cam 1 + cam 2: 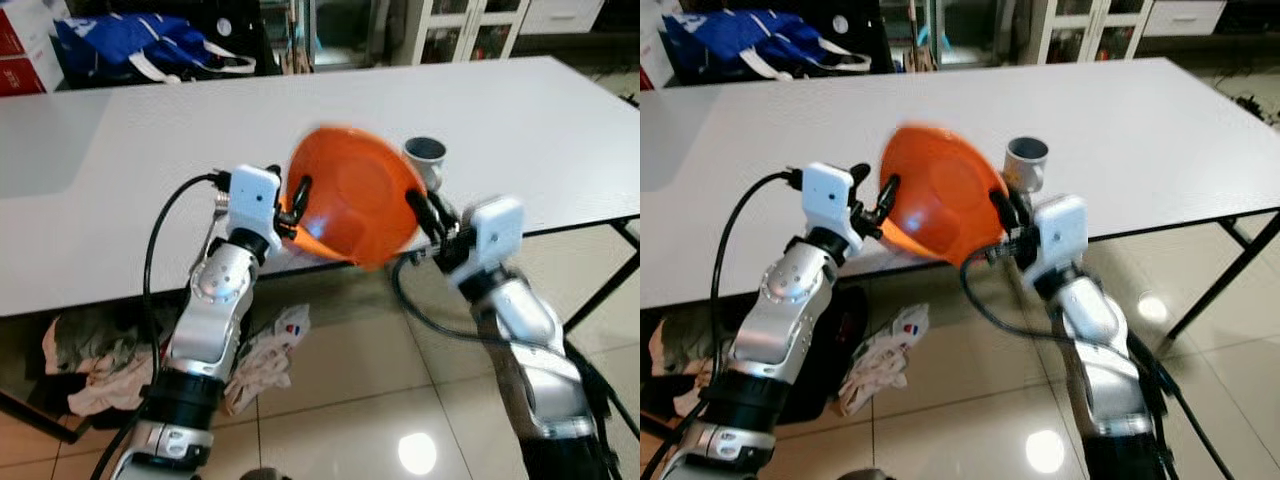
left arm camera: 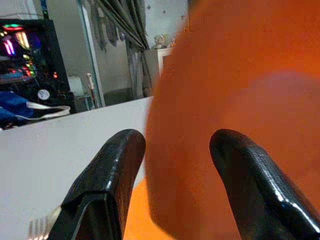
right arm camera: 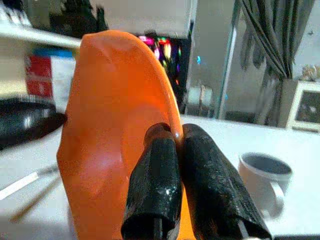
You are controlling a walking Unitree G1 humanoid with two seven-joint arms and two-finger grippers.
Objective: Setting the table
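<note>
Orange plate [image 1: 355,195], tilted on edge above the white table's [image 1: 120,200] near edge. Right gripper [image 3: 172,150] pinches its right rim; left gripper [image 1: 293,205], fingers parted, straddles its left rim. Level it before lowering, clear of the grey mug [image 1: 425,155] just beyond.

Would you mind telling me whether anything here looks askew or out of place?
Yes: the orange plate is tipped on edge above the table's near side rather than lying flat. The right end effector pinches its rim; the left end effector stands open against the opposite edge. Crumpled cloths lie on the floor under the table.
</note>
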